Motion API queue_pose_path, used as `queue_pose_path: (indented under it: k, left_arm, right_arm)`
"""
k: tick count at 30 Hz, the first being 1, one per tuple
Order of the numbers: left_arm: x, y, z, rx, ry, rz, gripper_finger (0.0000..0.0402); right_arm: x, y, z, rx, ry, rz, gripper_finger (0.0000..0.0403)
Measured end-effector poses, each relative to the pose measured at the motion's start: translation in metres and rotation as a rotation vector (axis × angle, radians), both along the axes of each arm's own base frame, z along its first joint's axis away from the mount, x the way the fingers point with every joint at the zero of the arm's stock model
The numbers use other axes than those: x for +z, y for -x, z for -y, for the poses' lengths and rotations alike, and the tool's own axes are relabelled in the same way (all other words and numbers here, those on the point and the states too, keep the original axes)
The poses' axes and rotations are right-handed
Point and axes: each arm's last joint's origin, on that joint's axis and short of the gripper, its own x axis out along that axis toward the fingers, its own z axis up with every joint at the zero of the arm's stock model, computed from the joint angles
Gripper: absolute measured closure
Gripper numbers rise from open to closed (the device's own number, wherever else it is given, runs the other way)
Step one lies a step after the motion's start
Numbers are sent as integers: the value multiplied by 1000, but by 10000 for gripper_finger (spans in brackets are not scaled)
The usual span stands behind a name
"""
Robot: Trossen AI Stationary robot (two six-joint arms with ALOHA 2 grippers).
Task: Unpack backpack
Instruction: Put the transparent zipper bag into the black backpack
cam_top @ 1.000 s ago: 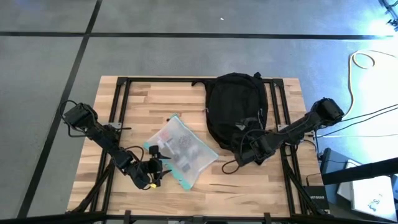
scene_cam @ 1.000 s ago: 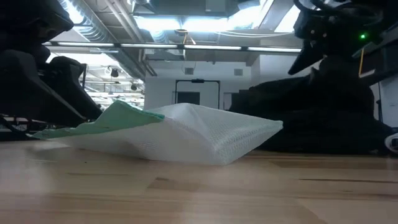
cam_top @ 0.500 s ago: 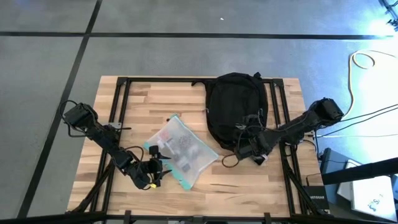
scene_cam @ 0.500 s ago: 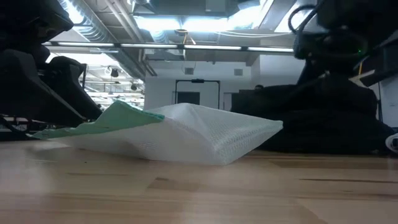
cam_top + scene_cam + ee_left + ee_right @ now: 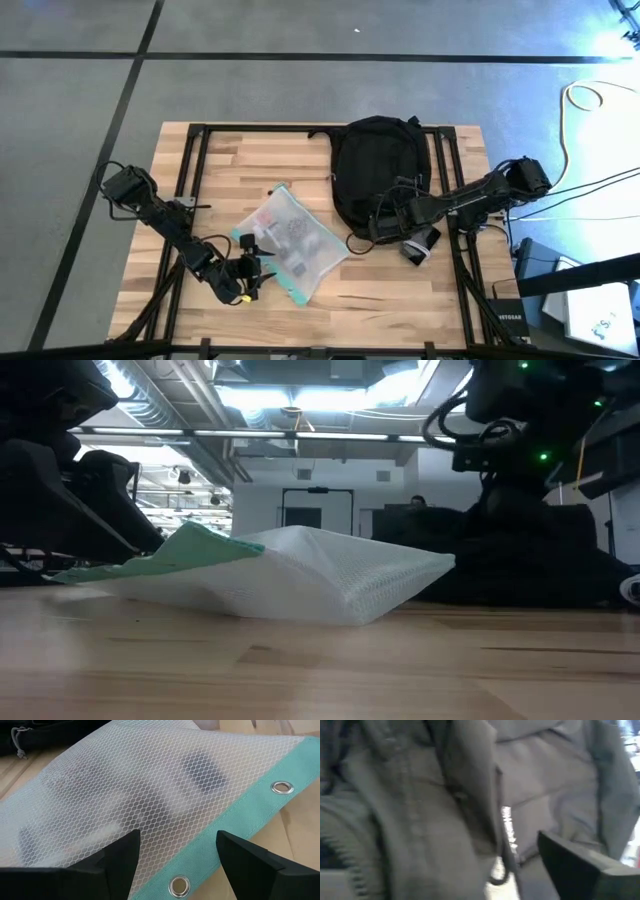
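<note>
Lying on wooden table (image 5: 250, 165): backpack (image 5: 378, 170), pouch (image 5: 293, 241).

No text, label, brand, number or sign can be read in three of the four views. The backpack (image 5: 378, 175) shows no readable mark from above. A dark box (image 5: 507, 321) on the floor beside the table has a row of small pale letters on it, and they read NETGEAR.
</note>
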Motion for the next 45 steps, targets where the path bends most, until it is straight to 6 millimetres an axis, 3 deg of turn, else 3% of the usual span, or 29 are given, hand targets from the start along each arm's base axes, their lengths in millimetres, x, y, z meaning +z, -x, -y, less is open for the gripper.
queue_pose_path:
  k: [8, 10, 15, 19, 27, 34, 40, 45]
  left_arm:
    - [-1, -1, -1, -28, 60, -37, 155]
    - [-1, -2, -1, -26, 57, -36, 155]
    - [-2, -2, -1, -47, 15, -46, 155]
    - [6, -2, 5, -32, -25, 3, 155]
    - [23, 6, 28, -80, -311, 79, 155]
    - [27, 26, 49, -265, -547, 36, 155]
    - [38, 40, 66, -405, -617, -87, 155]
    - [35, 39, 51, -356, -569, -287, 155]
  right_arm:
    - [13, -19, -4, 84, -62, 92, 359]
    - [22, -26, -7, 116, -104, 115, 388]
    - [54, -47, -12, 139, -153, 260, 376]
    - [75, -56, -13, 135, -112, 323, 394]
    - [110, -69, -11, 78, -53, 489, 399]
    - [101, -77, -10, 53, -70, 493, 400]
    - [87, -83, -13, 66, -82, 436, 400]
    - [83, -85, -14, 79, -102, 421, 400]
